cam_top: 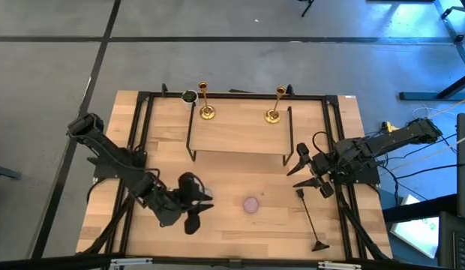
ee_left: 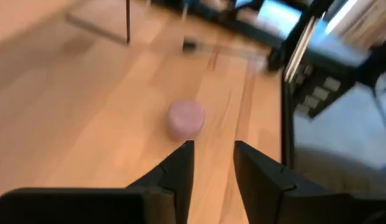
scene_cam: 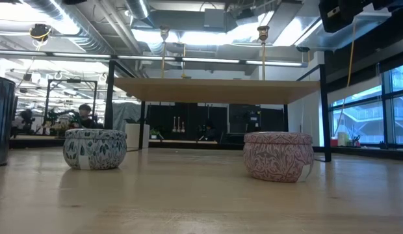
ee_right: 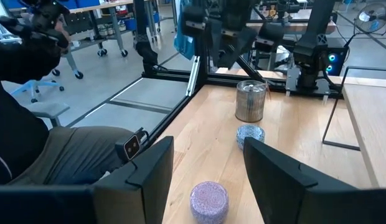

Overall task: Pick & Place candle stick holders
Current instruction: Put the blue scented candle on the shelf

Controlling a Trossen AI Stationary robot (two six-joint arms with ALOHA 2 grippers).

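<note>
Fingers of the left gripper (cam_top: 193,212) sit slightly parted and empty at lower left of the high view, beside the blue-grey candle (scene_cam: 95,149). Pink candle (cam_top: 252,204) rests lower centre on the counter (cam_top: 232,240). Right gripper (cam_top: 306,174), centre right, fingers apart, holds nothing. Farther back, both candle stick holders (cam_top: 205,103) (cam_top: 274,105) stand upright on the raised shelf (cam_top: 240,136), upper centre.

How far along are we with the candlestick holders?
Looks mostly done: both candle stick holders stand upright on the raised shelf. Nothing is in hand: the left claw hangs empty and open above the table near the pink candle, and the right claw is open and empty by the shelf's right end. Nothing obvious remains.
</note>
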